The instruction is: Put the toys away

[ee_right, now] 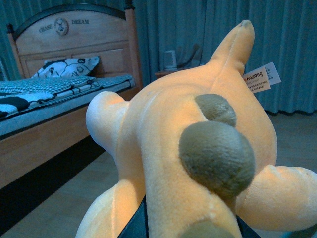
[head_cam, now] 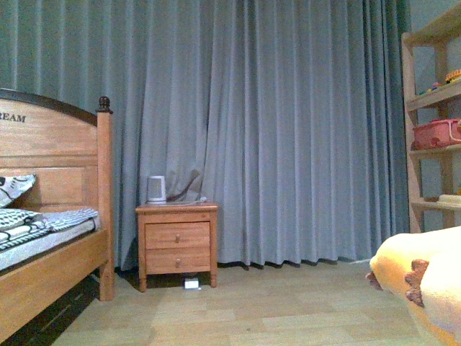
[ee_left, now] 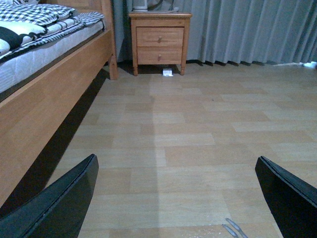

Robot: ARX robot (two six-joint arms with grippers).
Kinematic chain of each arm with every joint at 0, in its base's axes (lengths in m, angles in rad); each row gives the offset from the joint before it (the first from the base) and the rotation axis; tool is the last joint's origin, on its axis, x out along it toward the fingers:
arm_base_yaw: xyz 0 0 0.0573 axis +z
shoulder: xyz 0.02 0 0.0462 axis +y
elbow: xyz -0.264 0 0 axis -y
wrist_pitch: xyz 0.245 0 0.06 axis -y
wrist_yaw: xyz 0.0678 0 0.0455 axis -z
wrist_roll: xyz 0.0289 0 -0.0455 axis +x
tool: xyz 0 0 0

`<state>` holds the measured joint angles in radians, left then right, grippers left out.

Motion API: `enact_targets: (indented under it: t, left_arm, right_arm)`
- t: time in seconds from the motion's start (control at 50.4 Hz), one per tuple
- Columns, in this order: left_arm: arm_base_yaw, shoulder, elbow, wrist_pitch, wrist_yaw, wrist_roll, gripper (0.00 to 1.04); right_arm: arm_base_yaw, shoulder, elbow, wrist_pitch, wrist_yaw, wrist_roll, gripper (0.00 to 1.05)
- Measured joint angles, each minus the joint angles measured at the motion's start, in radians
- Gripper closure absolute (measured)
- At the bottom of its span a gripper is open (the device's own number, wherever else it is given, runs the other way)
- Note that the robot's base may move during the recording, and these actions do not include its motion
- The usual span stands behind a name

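The orange-yellow plush toy [ee_right: 163,148] fills the right wrist view, with brown nubs, stubby limbs and a paper tag [ee_right: 261,78]. My right gripper [ee_right: 188,230] is shut on the plush toy and holds it off the floor; its fingers are mostly hidden by the plush. In the front view the plush toy [head_cam: 425,277] shows at the lower right with jagged brown trim. My left gripper [ee_left: 176,198] is open and empty, its two black fingers [ee_left: 59,203] spread wide above the wooden floor.
A wooden bed [head_cam: 50,216] stands at the left, a two-drawer nightstand [head_cam: 176,241] with a small white device on top beside it. Grey curtains cover the back wall. A wooden shelf [head_cam: 432,130] with a pink basket [head_cam: 437,133] stands at the right.
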<state>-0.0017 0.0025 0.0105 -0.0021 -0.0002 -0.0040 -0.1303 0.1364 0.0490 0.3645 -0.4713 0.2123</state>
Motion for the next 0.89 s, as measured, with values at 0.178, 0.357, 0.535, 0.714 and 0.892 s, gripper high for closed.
enact_targets:
  t: [0.178, 0.357, 0.535, 0.714, 0.892]
  left_arm:
    - [0.000, 0.000, 0.000, 0.000, 0.000, 0.000, 0.06]
    - [0.000, 0.000, 0.000, 0.000, 0.000, 0.000, 0.06]
    - [0.000, 0.000, 0.000, 0.000, 0.000, 0.000, 0.06]
    - [0.000, -0.001, 0.000, 0.000, 0.000, 0.000, 0.06]
    - [0.000, -0.001, 0.000, 0.000, 0.000, 0.000, 0.06]
  right_arm:
    - [0.000, 0.000, 0.000, 0.000, 0.001, 0.000, 0.98]
    - [0.000, 0.000, 0.000, 0.000, 0.001, 0.000, 0.98]
    - [0.000, 0.000, 0.000, 0.000, 0.001, 0.000, 0.98]
    - [0.000, 0.000, 0.000, 0.000, 0.002, 0.000, 0.98]
    - [0.000, 0.000, 0.000, 0.000, 0.003, 0.000, 0.98]
